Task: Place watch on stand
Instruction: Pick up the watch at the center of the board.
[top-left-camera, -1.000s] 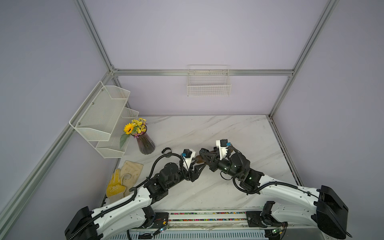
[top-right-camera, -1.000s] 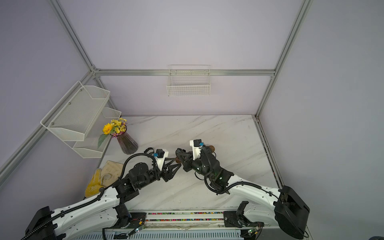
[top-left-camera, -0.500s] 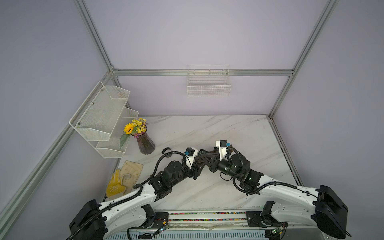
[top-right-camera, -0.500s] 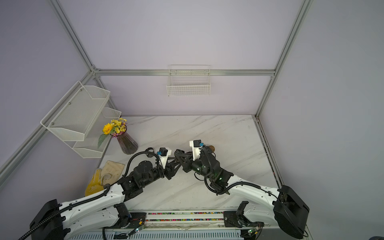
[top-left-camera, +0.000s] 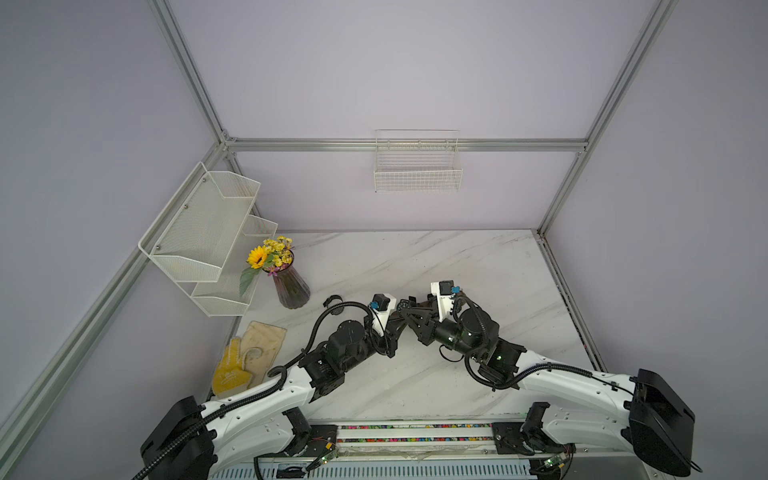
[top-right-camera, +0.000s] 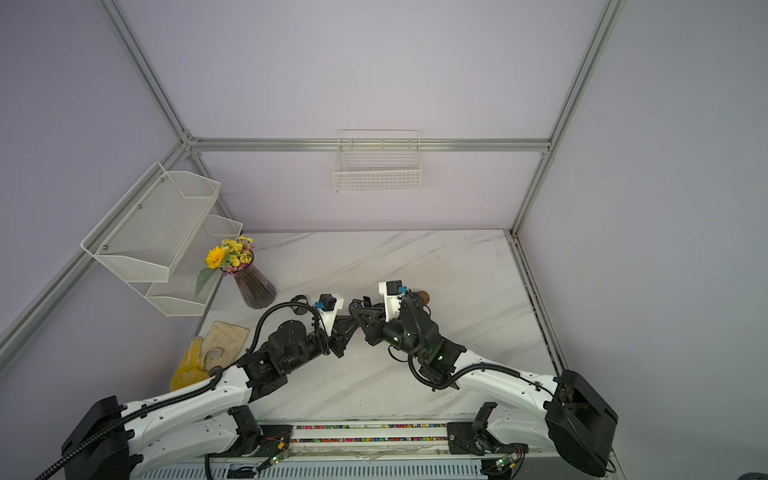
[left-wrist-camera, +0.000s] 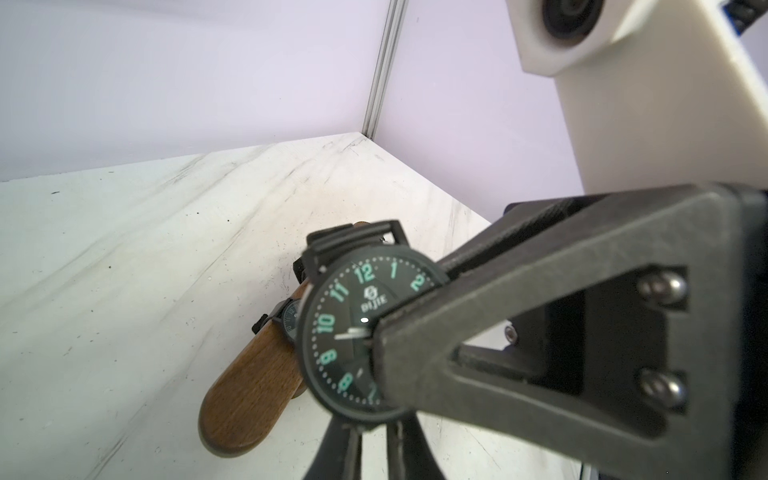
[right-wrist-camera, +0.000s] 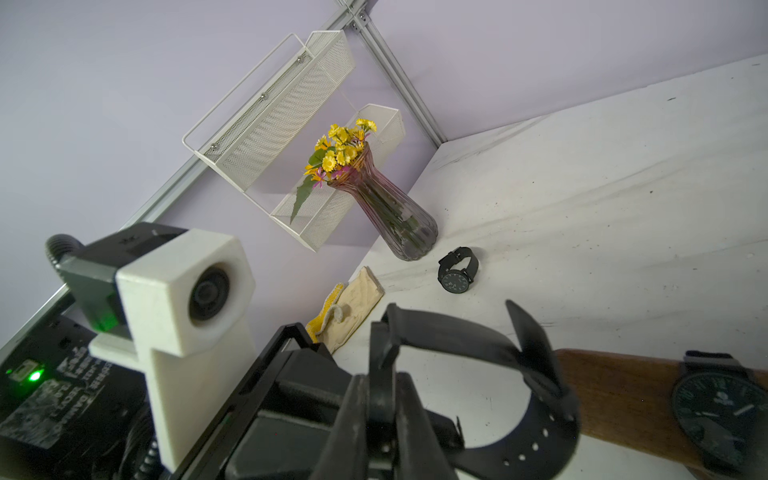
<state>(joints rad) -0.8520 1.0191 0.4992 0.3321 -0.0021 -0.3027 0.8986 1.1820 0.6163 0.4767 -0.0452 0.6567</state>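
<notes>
- Currently the held watch (left-wrist-camera: 353, 328) hangs in the air between both tools, above the desk (left-wrist-camera: 124, 270), and is not on the stand (left-wrist-camera: 249, 382) yet.
- The right tool (right-wrist-camera: 380, 399) is clamped on the watch case, with one finger flat across the dial and the other behind it.
- The left tool (left-wrist-camera: 372, 436) has its fingers pinched in at the watch's lower edge. It looks like a grip on the strap there.
- The two-tool hold probably steadies the case and keeps the buckled strap loop facing the bar.
- The stand's wooden bar lies below and just beyond the tools. Its free rounded end sits just beside the strap loop, so that end is likely the entry point.
- The strap tail sticks out loose from the loop and may snag on the bar end.
- A second watch (right-wrist-camera: 723, 419) sits on the bar farther from the tools. It limits how far along the held one can slide, though the bar is bare up to it.
- The tools are crowded tip to tip, and the finger over the dial would block the bar unless one tool gives way.
- A loose watch (right-wrist-camera: 457, 274) lies on the desk well beyond the left tool, near the vase (right-wrist-camera: 395, 216).
- The gloves (right-wrist-camera: 353, 307), mesh shelf (right-wrist-camera: 270, 120) and wire basket (top-left-camera: 417, 174) are well apart from the tools and not in the way.
</notes>
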